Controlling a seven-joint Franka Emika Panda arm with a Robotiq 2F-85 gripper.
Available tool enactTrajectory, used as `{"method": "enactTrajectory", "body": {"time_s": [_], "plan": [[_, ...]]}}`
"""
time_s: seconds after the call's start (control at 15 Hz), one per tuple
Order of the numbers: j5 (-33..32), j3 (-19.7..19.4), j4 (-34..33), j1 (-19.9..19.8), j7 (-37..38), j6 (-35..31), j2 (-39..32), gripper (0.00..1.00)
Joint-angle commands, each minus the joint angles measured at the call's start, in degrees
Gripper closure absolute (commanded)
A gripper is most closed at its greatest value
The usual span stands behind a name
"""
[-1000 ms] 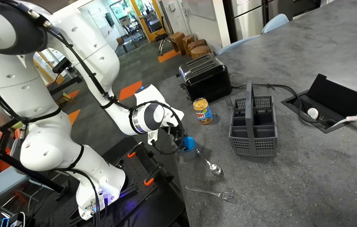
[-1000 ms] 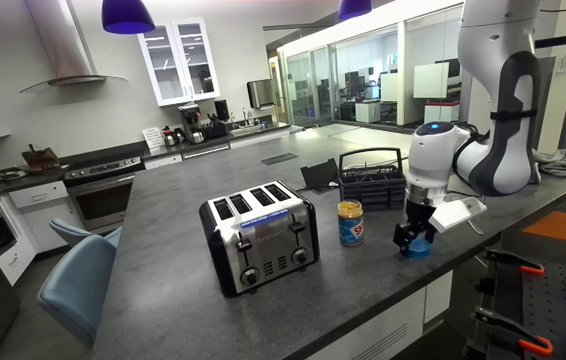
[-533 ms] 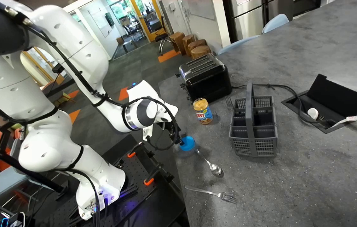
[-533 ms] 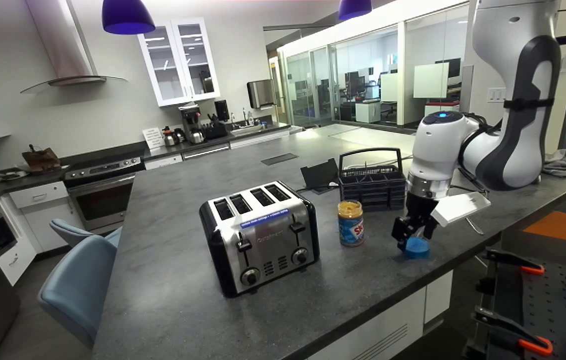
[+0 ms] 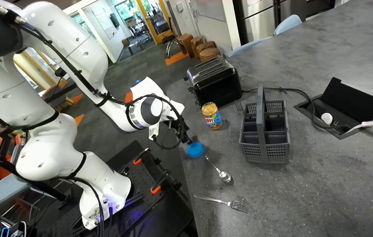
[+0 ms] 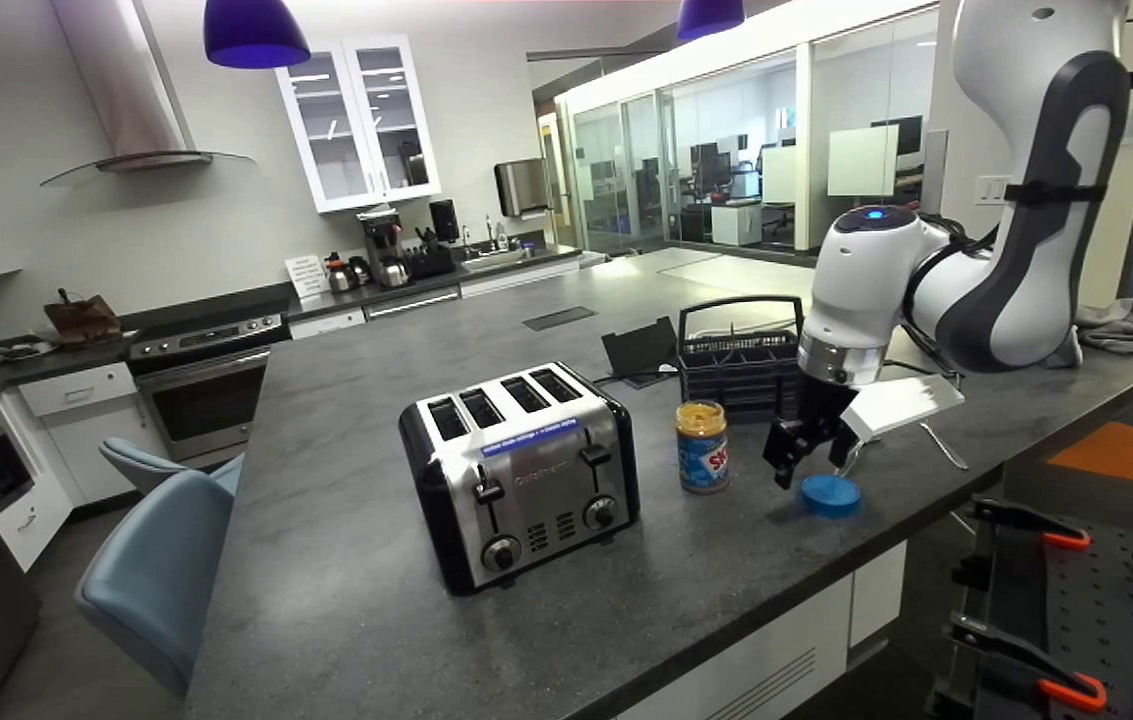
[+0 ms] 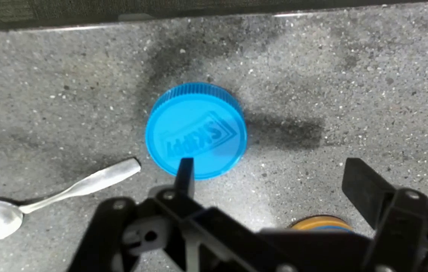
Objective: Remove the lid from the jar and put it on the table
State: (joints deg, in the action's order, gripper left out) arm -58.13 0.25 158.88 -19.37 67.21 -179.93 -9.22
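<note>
- Nearest was the gripper (image 7: pixel 270 170), its jaws well apart and clamped on nothing; the speckled table (image 7: pixel 380 94) showed between the tips. I judged the release done, with only the withdrawal left to make.
- Just beside it lay the lid (image 7: pixel 197 132), flat on the table near the straight edge, printed face up, so the putting-down looked finished. One tip overlapped the rim in the wrist view; whether it touched I could not tell for sure. A sideways move might have nudged the lid, and lifting straight up seemed the safer way out.
- Near the lid, but apart from it, lay a spoon (image 7: pixel 85 187), its handle end toward the lid.
- Farther in stood the jar (image 6: pixel 703 455), upright and uncapped, its orange-tan contents showing in both exterior views. The removing, then, was done as well, and nothing more seemed wanted of the jar.
- Past the jar, in both exterior views, stood the toaster (image 6: pixel 526 480) and the dark caddy (image 5: pixel 265 153), neither with any part in the task.
</note>
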Motion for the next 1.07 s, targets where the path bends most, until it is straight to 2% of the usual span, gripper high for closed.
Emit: {"method": "enactTrajectory", "body": {"time_s": [0.0,0.07,0.4,0.53,0.67,0.73,0.8,0.87,1.0], "plan": [[6.9,8.0,0.0,-5.8,-3.5,5.3,1.2,0.0],[10.3,10.5,0.0,-7.6,-5.7,6.0,1.1,0.0],[35.8,25.0,1.7,-15.7,-23.9,14.6,6.7,0.0],[46.2,29.1,0.5,-17.0,-31.5,19.6,9.7,0.0],[56.2,30.6,-0.9,-16.1,-39.1,25.9,14.5,0.0],[60.2,19.5,-1.8,-4.4,-42.4,29.5,17.2,0.0],[61.2,16.7,-2.6,-2.0,-43.8,34.0,20.4,0.0],[60.4,13.1,-3.3,0.8,-44.1,38.5,23.6,0.0],[57.2,8.4,-5.6,4.1,-43.1,47.3,29.0,0.0]]}}
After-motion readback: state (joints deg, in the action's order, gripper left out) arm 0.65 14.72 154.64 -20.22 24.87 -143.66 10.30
